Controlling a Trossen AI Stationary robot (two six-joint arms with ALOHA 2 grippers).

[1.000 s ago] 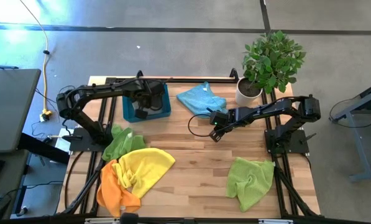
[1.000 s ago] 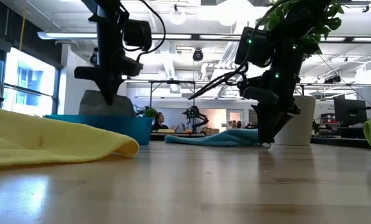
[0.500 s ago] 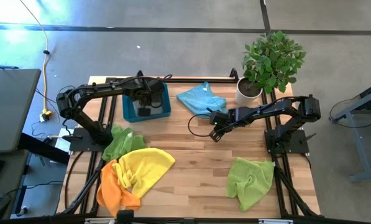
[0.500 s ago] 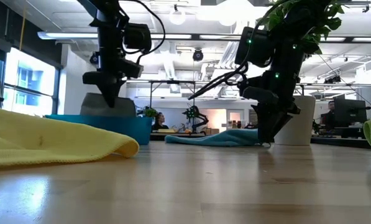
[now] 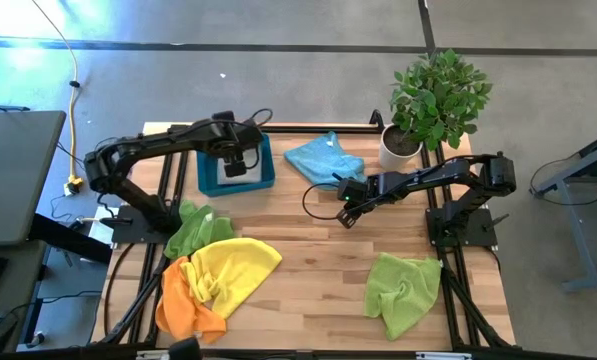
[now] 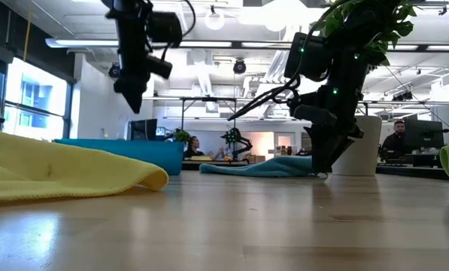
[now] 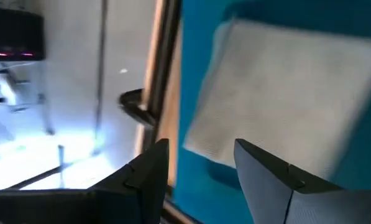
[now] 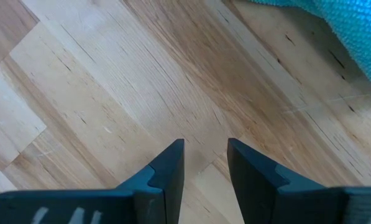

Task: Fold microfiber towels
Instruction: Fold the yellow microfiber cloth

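Observation:
A grey folded towel point(image 7: 284, 106) lies flat on the floor of the teal tray point(image 5: 208, 180) at the table's far left. My left gripper point(image 7: 201, 162) hangs open above it, clear of the tray point(image 6: 126, 147) and holding nothing. A light blue towel point(image 5: 323, 158) lies crumpled at the far middle. My right gripper point(image 5: 346, 212) stands open just near of it, fingers pointing down at bare wood point(image 8: 204, 155). A yellow towel point(image 5: 233, 268), an orange towel point(image 5: 183, 305) and a lime green towel point(image 5: 193, 228) lie heaped at the near left. Another lime green towel point(image 5: 403, 290) lies at the near right.
A potted plant point(image 5: 433, 100) in a white pot stands at the far right corner, behind the right arm. Bare wood runs across the table's middle between the towel heaps. People sit in the room beyond the table point(image 6: 397, 139).
My left gripper has opened and let go of the grey towel, then risen above the tray while rolling about its own axis. The towel, which stood up above the tray's rim, has dropped flat into the tray.

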